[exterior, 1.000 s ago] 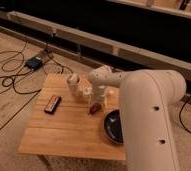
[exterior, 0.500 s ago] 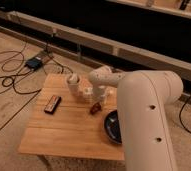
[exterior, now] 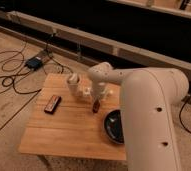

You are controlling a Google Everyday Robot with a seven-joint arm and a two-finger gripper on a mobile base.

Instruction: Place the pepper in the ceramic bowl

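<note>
The pepper (exterior: 95, 106) is a small reddish-brown piece near the middle of the wooden table (exterior: 64, 132). My gripper (exterior: 94, 96) hangs straight down from the white wrist, right above the pepper and closed on its top. The ceramic bowl (exterior: 112, 128) is dark and glossy. It sits near the table's right front, to the right of the pepper and nearer the camera, and my big white arm link hides its right part.
A flat black remote-like object (exterior: 52, 104) lies on the table's left. A white cylinder (exterior: 73, 83) stands at the back, left of the gripper. A white box (exterior: 107, 93) sits just right of it. Cables and a dark box (exterior: 35, 63) lie on the floor at left.
The arm has shifted slightly; the gripper stays over the pepper, which is now upright, held in the closed gripper.
</note>
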